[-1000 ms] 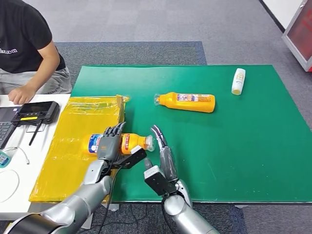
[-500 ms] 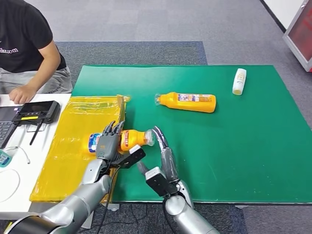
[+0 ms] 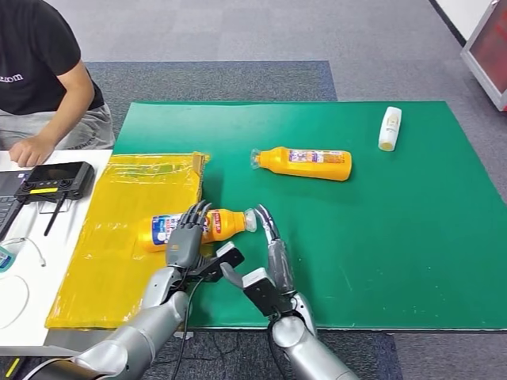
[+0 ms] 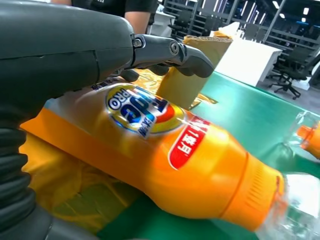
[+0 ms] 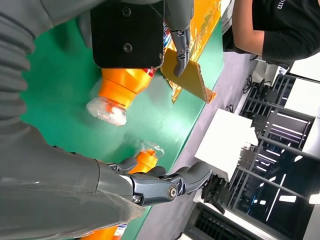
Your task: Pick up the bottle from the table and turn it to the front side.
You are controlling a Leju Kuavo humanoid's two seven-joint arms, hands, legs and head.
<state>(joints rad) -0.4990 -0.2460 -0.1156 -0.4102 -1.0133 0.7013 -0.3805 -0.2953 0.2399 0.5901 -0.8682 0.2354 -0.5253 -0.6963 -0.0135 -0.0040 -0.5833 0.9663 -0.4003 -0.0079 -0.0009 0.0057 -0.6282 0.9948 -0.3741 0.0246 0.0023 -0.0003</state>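
My left hand (image 3: 186, 240) wraps the bottle (image 3: 206, 226) at its middle, label showing in the wrist view, and holds it on its side over the edge where the yellow sheet (image 3: 128, 206) meets the green mat (image 3: 383, 229). My right hand (image 3: 272, 257) waits at the cap, fingers apart, empty (not touching, I think). Next comes the roll, probably with right-hand support.

The left hand (image 3: 186, 240) covered the middle of the near bottle (image 3: 224, 223), so you could not read its label there. In the left wrist view its clear cap (image 4: 302, 210) was blurred and cut off.
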